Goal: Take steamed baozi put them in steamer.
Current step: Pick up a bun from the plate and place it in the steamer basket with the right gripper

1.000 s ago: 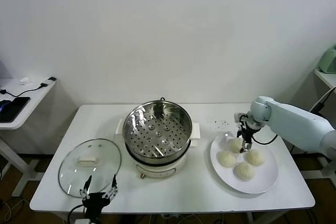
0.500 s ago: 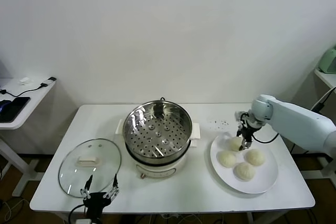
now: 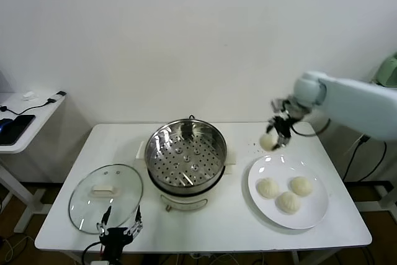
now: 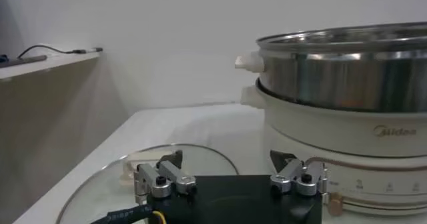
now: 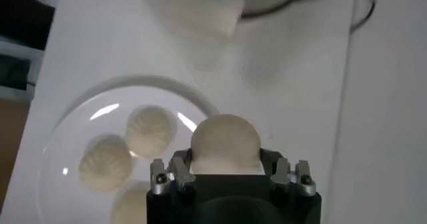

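Observation:
My right gripper (image 3: 273, 138) is shut on a cream-white baozi (image 3: 267, 143) and holds it in the air above the table, between the steamer (image 3: 186, 156) and the white plate (image 3: 316, 212). The held baozi (image 5: 225, 144) fills the jaws in the right wrist view. Three more baozi lie on the plate: one (image 3: 268, 187), one (image 3: 301, 185) and one (image 3: 288, 202). The steel steamer with its perforated tray holds no baozi. My left gripper (image 3: 118, 223) is open, parked low at the table's front edge by the glass lid.
The round glass lid (image 3: 105, 197) with a white handle lies flat at the table's front left. A side table (image 3: 25, 119) with cables stands to the far left. The steamer's cream base (image 4: 333, 145) shows close in the left wrist view.
My right gripper closed on the baozi at the plate's far side, lifted it off the plate and moved it up and toward the steamer. The left arm has not moved.

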Robot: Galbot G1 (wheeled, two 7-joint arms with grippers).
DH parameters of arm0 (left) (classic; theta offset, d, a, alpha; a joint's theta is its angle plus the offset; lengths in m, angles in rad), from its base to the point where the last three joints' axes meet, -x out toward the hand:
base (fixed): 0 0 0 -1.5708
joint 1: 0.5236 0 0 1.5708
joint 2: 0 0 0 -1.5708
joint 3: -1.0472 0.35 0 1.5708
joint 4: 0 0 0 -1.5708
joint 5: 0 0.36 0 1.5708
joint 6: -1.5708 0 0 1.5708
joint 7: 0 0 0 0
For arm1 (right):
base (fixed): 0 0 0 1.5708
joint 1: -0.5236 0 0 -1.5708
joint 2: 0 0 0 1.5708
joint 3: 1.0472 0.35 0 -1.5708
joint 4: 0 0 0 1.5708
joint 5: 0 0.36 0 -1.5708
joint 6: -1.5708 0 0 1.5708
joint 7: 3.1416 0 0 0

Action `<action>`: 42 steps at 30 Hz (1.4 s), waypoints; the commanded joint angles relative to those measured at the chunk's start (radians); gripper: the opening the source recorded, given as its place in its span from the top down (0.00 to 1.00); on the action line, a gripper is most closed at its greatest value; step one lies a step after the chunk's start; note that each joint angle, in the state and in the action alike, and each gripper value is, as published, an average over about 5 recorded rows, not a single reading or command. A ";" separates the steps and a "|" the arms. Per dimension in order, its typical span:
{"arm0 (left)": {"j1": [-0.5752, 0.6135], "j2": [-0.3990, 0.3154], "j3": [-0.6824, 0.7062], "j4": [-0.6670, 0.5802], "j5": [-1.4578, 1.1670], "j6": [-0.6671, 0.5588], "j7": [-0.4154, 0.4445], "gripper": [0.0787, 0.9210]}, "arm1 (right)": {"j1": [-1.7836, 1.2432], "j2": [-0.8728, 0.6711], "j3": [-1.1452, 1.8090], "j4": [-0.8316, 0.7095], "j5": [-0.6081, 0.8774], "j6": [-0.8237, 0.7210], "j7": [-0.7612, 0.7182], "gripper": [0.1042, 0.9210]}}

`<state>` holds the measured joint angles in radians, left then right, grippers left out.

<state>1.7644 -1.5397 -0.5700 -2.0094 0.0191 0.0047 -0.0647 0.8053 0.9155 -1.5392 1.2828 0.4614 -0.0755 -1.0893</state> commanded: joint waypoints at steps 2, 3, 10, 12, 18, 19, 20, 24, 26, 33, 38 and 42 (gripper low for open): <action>0.003 0.002 0.001 -0.012 0.002 0.004 0.003 0.12 | 0.249 0.192 -0.093 0.121 0.092 0.216 -0.019 0.30; 0.004 0.003 0.000 -0.013 0.002 0.005 0.003 0.12 | 0.237 0.224 -0.083 0.116 0.082 0.242 -0.017 0.30; 0.008 0.007 -0.011 -0.009 0.001 0.004 0.001 0.12 | 0.079 0.401 -0.031 -0.001 -0.097 0.508 -0.006 0.30; 0.010 0.007 -0.013 -0.009 0.001 0.005 0.001 0.12 | 0.026 0.430 -0.016 -0.061 -0.168 0.580 -0.003 0.30; 0.015 0.006 -0.011 -0.005 0.004 0.004 0.000 0.12 | -0.157 0.531 0.070 -0.383 -0.358 0.752 -0.001 0.30; 0.016 0.006 -0.010 -0.005 0.004 0.003 -0.001 0.12 | -0.180 0.546 0.079 -0.427 -0.367 0.769 -0.002 0.30; 0.016 0.006 -0.011 -0.004 0.005 0.003 -0.001 0.12 | -0.205 0.562 0.088 -0.471 -0.373 0.785 -0.003 0.30; 0.017 0.006 -0.012 -0.001 0.005 0.001 -0.002 0.12 | -0.267 0.614 0.113 -0.591 -0.382 0.829 -0.009 0.30; 0.016 0.007 -0.012 0.001 0.005 0.000 -0.002 0.12 | -0.285 0.635 0.120 -0.631 -0.387 0.845 -0.014 0.30; 0.011 0.009 -0.010 0.007 0.000 -0.002 -0.003 0.12 | -0.337 0.685 0.169 -0.744 -0.450 0.872 0.002 0.30; 0.011 0.009 -0.007 0.006 0.000 -0.003 -0.004 0.12 | -0.360 0.718 0.190 -0.803 -0.470 0.877 0.020 0.30; 0.010 0.009 -0.005 0.007 0.002 -0.004 -0.005 0.12 | -0.374 0.732 0.195 -0.822 -0.475 0.875 0.024 0.30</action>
<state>1.7744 -1.5314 -0.5755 -2.0018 0.0224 -0.0001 -0.0696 0.4735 1.5975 -1.3714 0.5640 0.0235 0.7588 -1.0699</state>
